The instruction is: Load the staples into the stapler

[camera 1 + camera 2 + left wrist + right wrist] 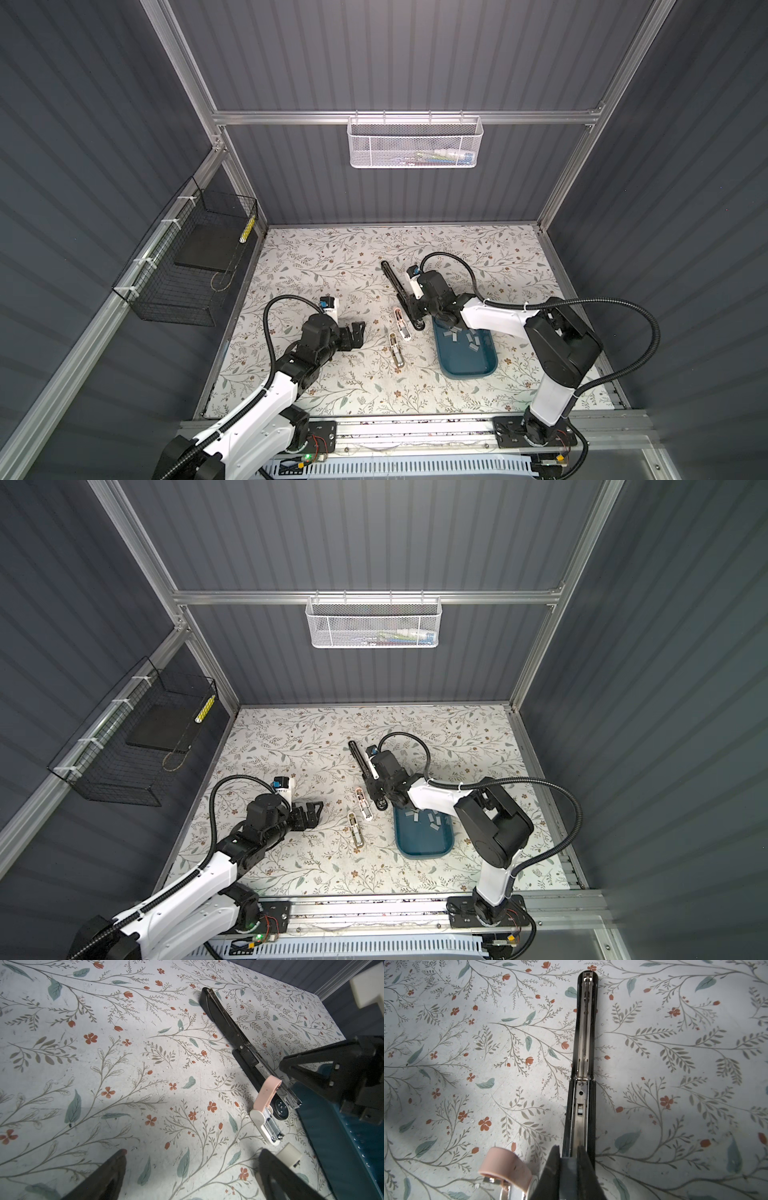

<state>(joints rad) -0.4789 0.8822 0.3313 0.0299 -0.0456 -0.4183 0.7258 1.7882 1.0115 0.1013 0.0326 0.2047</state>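
A long black stapler (390,278) (356,754) lies opened flat mid-table, its metal channel (584,1043) facing up. My right gripper (411,311) (569,1157) sits low over the channel's near end, shut on a grey strip of staples (569,1169). More staples (457,334) (422,817) lie loose in the blue tray (469,372) just right of it. My left gripper (359,334) (193,1167) hovers left of the staplers, open and empty, with bare table between its fingers (116,1167).
Two small staplers lie open beside the black one: a white and pink one (402,325) (266,1105) and a beige one (397,351). A white mesh basket (413,143) hangs on the back wall. On the left wall is a black wire basket (195,266).
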